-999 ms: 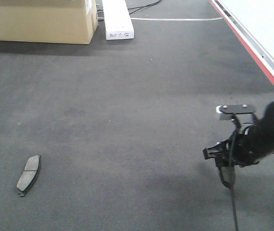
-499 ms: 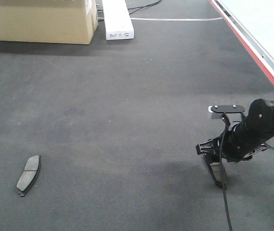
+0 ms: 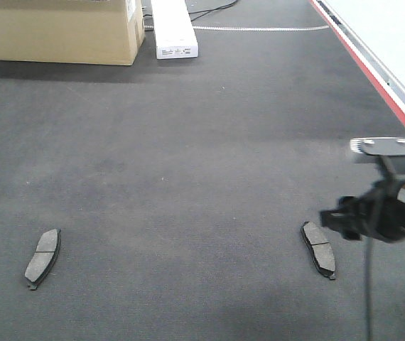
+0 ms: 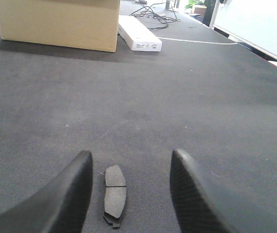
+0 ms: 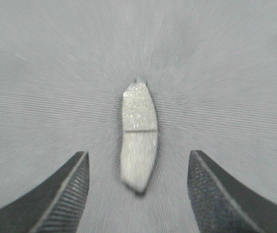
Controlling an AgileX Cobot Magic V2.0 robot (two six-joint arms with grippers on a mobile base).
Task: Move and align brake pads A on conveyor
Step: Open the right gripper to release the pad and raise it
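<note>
Two brake pads A lie flat on the charcoal conveyor (image 3: 188,156), grey face up. One pad (image 3: 42,258) rests at the front left; in the left wrist view this pad (image 4: 114,194) lies just ahead of and between the tips of my open left gripper (image 4: 131,153), nearer the left finger. The other pad (image 3: 318,249) lies at the front right. My right gripper (image 3: 339,222) hovers above and to the right of it, blurred by motion. In the right wrist view that gripper (image 5: 138,153) is open, with the pad (image 5: 138,131) free on the belt below.
A cardboard box (image 3: 64,28) and a long white box (image 3: 173,28) stand at the far end of the belt. A red edge stripe (image 3: 373,71) runs along the right side, with a white surface beyond it.
My right gripper has let go of the right pad, which now lies flat on the belt, and has lifted away up and to the right. The left pad has not moved.
</note>
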